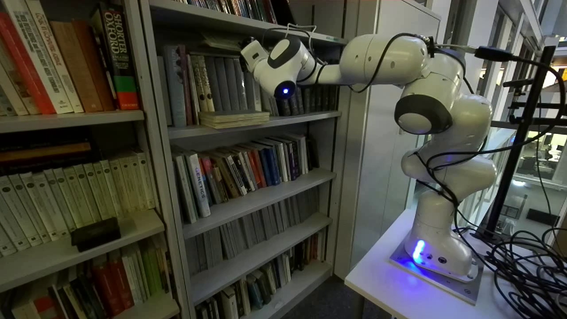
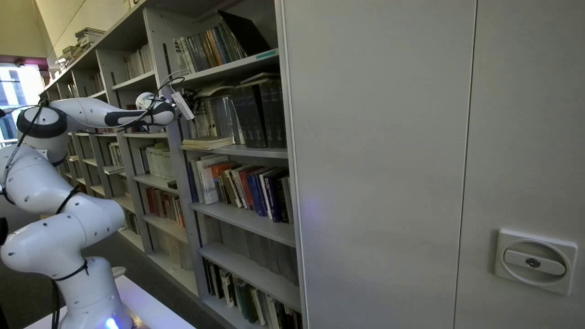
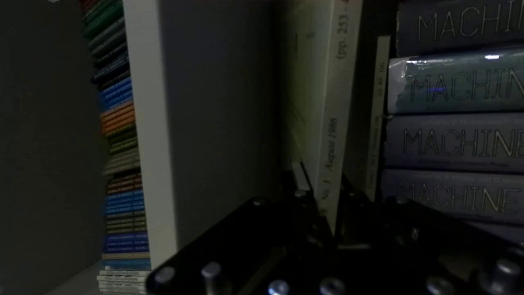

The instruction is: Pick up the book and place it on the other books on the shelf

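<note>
Thin book point(image 3: 327, 98); likely light, bendy, easily creased; gripper point(image 3: 324, 190) clamped across its spine edge; best held mid-spine against droop

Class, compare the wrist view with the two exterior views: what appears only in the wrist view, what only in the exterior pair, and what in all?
Only in the wrist view: the words "August 1986" on the spine of the book and "MACHINE" on the upright books.
Only in the exterior views: the arm's base on a white table, and a low stack of flat books on the shelf.
Shared: the book held in the gripper, the upright books, and the board above.
</note>
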{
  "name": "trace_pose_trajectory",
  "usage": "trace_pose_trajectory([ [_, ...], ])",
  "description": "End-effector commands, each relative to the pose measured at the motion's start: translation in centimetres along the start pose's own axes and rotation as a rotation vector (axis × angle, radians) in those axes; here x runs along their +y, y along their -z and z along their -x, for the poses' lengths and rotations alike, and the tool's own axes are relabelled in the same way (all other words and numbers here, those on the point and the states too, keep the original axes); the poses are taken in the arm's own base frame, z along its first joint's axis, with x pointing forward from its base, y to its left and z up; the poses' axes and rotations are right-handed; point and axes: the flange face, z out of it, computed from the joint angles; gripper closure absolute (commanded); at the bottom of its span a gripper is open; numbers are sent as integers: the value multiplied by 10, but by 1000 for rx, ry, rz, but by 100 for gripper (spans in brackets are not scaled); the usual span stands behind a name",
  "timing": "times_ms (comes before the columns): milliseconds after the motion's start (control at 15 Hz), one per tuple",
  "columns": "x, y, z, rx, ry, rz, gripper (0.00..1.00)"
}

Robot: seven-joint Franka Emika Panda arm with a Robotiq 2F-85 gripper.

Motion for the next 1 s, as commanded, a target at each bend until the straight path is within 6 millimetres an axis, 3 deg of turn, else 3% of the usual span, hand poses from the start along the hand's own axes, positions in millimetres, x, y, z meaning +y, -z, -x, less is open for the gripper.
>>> trace_pose_trajectory([
  [0, 2, -19, -4, -3, -1, 53, 97],
  [667, -7, -34, -45, 104, 20, 26, 97],
  [933, -5, -38, -48, 146, 61, -21, 97],
])
